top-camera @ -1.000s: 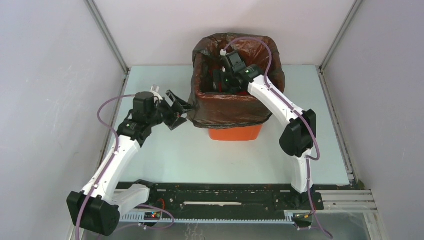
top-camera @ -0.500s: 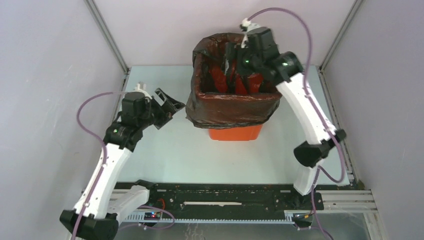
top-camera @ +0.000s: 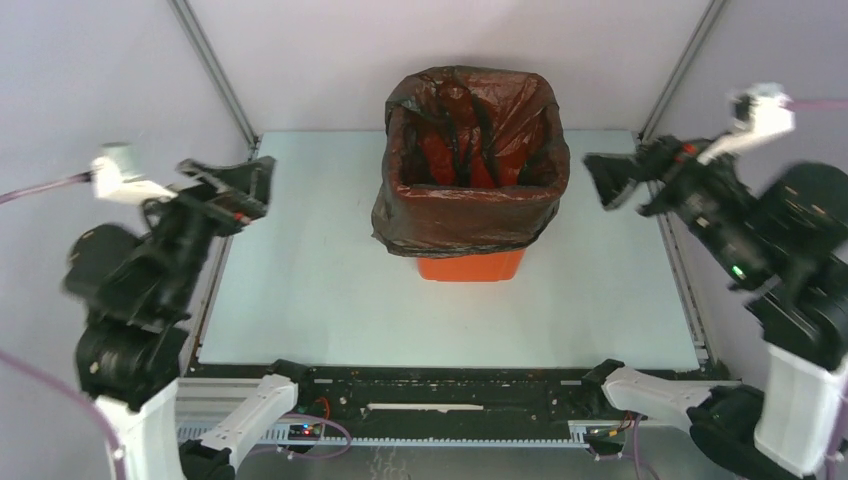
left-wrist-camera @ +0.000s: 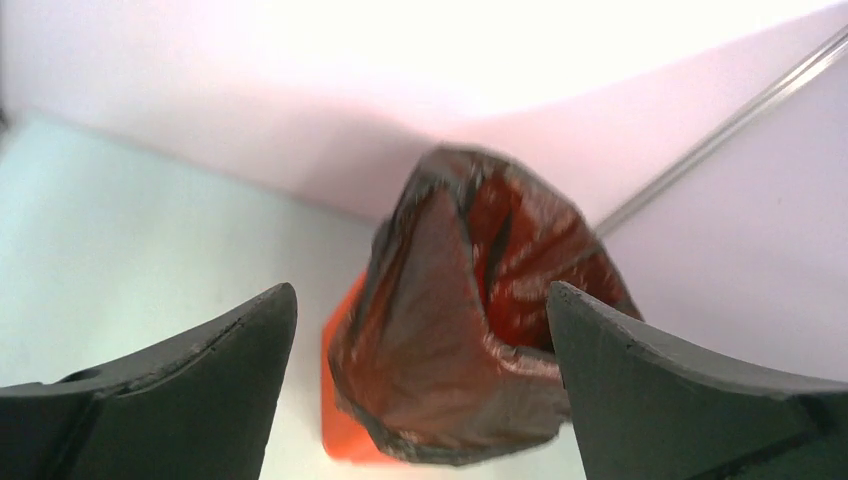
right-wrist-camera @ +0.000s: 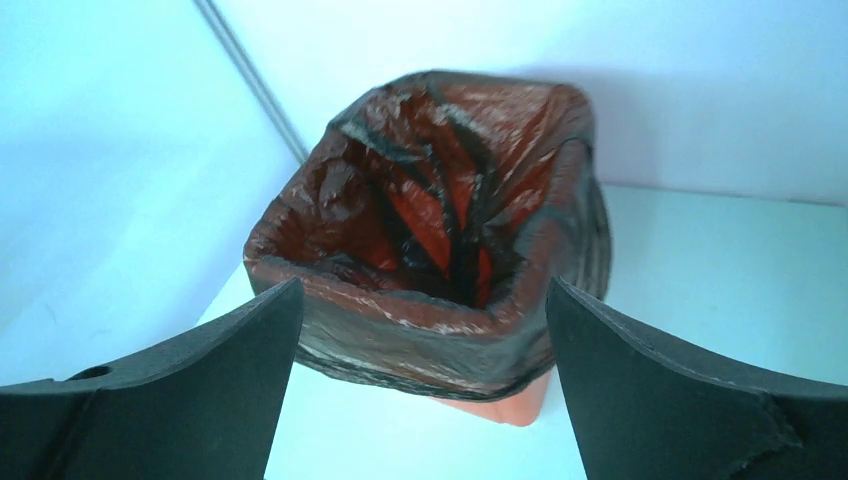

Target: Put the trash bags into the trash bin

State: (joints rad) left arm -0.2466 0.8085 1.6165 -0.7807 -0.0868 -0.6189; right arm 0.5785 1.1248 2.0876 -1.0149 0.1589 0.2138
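The task looked done: the bag (top-camera: 460,215) lined the bin (top-camera: 470,266), folded over its rim, well apart from the left end effector (top-camera: 252,188) and the right end effector (top-camera: 598,182), both wide open and empty.

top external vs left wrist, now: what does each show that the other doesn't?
Top external only: the left end effector and right end effector, both open and well clear of the trash bin, the whole table, and a straight-down look into the trash bag.
Left wrist only: a high side look at the bag's overhang down the bin's outer wall, framed by its own spread fingers.
Both: the black bag lining the orange bin, folded over the rim, orange base bare.
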